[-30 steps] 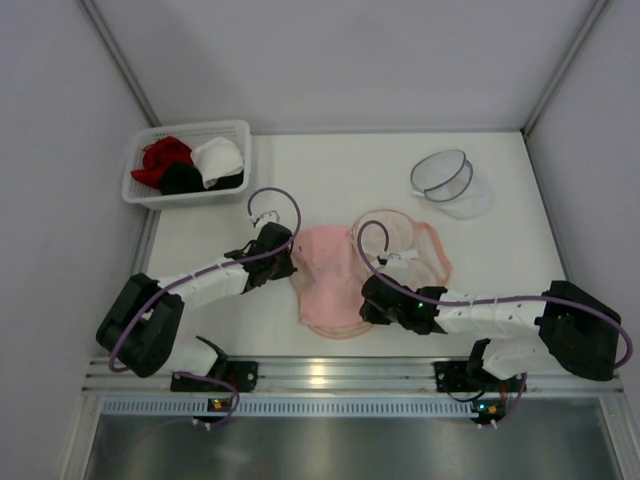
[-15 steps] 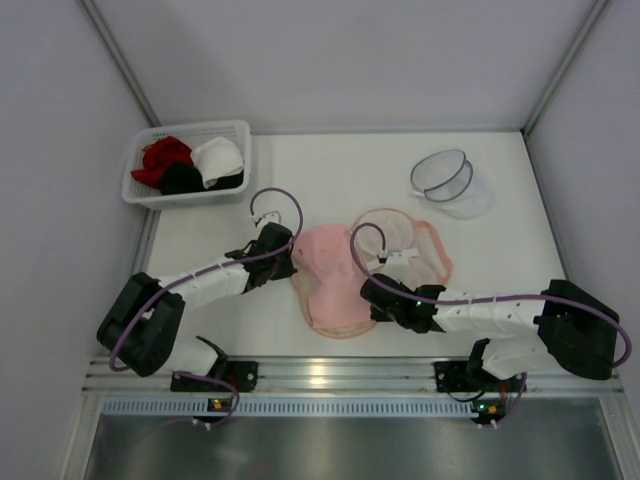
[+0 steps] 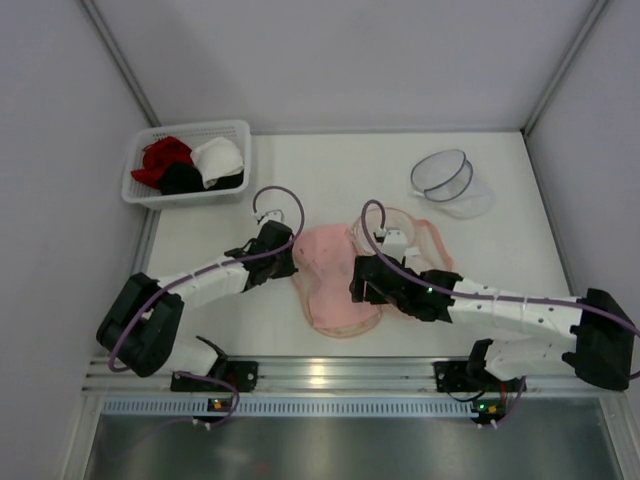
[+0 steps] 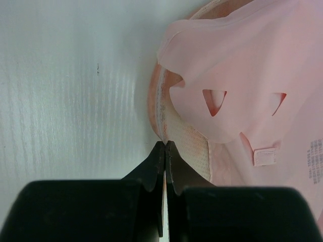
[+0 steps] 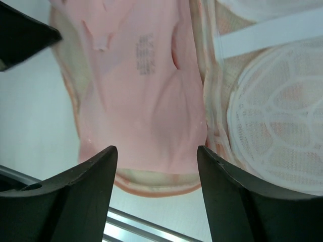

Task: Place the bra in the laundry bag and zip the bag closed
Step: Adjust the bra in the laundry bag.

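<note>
The pale pink bra (image 3: 328, 268) lies in the open lower half of the peach laundry bag (image 3: 415, 240), whose rim (image 3: 340, 328) curves round the bra's near side. The bag's floral mesh lid (image 5: 275, 121) lies flipped open to the right. My left gripper (image 3: 290, 262) is shut on the bag's left rim (image 4: 187, 145), next to the bra (image 4: 242, 75). My right gripper (image 3: 358, 286) hovers open over the bra's right side (image 5: 146, 91), nothing between its fingers (image 5: 103, 166).
A white basket (image 3: 140, 190) with red, black and white garments stands at the back left. A clear mesh bag (image 3: 448, 182) lies at the back right. A metal rail (image 3: 330, 375) runs along the table's near edge.
My right gripper has opened and moved away from the near edge, up over the bra. The left gripper has kept its hold on the rim.
</note>
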`<state>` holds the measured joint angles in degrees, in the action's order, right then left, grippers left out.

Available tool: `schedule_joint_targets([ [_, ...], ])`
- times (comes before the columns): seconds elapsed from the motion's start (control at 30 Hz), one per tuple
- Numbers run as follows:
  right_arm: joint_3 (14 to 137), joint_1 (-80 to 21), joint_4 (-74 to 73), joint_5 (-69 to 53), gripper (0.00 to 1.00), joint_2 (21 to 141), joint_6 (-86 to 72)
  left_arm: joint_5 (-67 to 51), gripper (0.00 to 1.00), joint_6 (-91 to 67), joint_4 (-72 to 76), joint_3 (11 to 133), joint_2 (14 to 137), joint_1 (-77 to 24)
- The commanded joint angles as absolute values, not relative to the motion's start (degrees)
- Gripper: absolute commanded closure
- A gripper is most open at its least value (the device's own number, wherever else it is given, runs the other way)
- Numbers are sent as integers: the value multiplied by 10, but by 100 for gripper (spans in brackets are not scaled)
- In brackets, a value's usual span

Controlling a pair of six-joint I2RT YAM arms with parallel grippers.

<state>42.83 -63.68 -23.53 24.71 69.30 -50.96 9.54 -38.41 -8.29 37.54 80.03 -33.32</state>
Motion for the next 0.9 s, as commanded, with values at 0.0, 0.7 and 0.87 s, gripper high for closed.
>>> schedule_joint_targets([
  [0.0, 468, -635, -297, 282, 35, 657, -499, 88, 100, -374, -86, 395, 784, -333],
  [0.7, 560, -534, -120, 142, 38, 836, -329, 119, 100, -540, -100, 319, 689, -487],
  [0.87, 553, -520, -115, 126, 37, 838, -333, 163, 81, -547, -161, 317, 681, -504],
])
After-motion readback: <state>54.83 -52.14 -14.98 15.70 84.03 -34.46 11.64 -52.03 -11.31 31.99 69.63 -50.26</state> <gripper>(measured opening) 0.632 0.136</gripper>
